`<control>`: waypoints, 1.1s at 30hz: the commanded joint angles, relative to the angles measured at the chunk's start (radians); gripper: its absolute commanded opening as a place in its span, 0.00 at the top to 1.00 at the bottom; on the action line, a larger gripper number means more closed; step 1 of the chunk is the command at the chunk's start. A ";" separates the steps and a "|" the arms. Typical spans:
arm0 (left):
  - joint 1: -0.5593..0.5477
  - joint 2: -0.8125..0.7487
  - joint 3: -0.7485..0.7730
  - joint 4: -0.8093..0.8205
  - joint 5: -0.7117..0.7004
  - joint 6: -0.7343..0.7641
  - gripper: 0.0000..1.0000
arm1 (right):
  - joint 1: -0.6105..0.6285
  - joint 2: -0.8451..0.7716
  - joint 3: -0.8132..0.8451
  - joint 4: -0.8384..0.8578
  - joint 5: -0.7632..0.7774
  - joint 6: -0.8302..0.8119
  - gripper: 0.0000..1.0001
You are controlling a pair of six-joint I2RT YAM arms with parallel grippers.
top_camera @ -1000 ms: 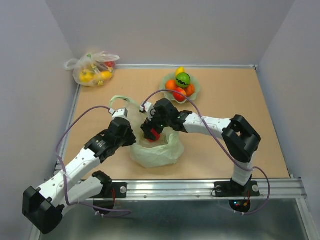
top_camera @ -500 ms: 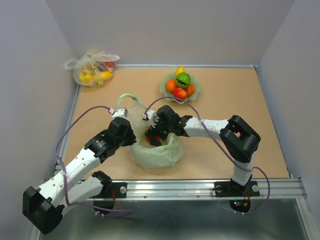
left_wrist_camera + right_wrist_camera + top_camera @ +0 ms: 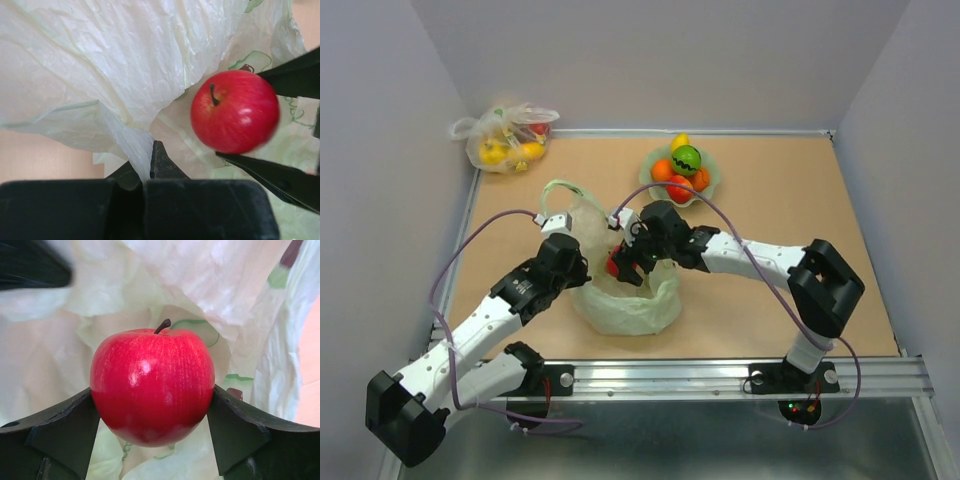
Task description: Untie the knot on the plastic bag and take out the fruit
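Observation:
The pale green plastic bag lies open at the table's near middle. One handle loop stands up loose at its back, and no tied knot shows. My left gripper is shut on the bag's left rim; the film is pinched between its jaws in the left wrist view. My right gripper is shut on a red apple at the bag's mouth. The apple sits between both fingers in the right wrist view and also shows in the left wrist view. Other fruit fills the green bowl.
A clear whitish bag with yellow and red items lies at the far left corner of the board. The green bowl stands behind the right forearm. Grey walls close in the left, back and right. A metal rail runs along the near edge.
My right gripper shut on the red apple. The right elbow swung to the right. The left gripper kept its hold on the rim.

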 commanded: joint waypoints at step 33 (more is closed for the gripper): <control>0.184 -0.340 -0.108 0.312 -0.246 0.239 0.99 | -0.271 0.219 0.443 0.032 0.482 -0.026 0.96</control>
